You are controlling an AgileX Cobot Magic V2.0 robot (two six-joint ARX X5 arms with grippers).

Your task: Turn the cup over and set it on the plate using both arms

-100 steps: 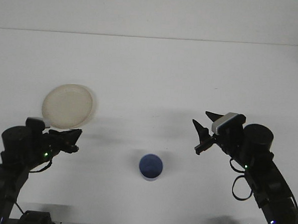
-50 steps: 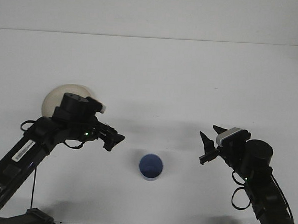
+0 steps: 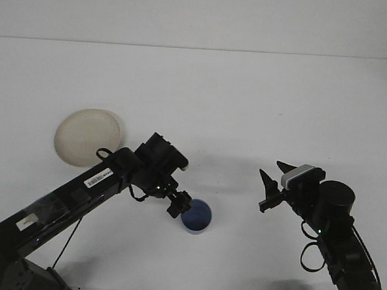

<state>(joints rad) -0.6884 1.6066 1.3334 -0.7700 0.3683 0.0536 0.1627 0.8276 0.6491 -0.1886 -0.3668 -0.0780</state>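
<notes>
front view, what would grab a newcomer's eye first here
The long black left arm stretches across the white table, its left tool right at the near-left rim of the blue cup in the lower middle. The cream plate lies apart on the left, with nothing on it. On the right, the right tool hangs open, well clear of the cup.
</notes>
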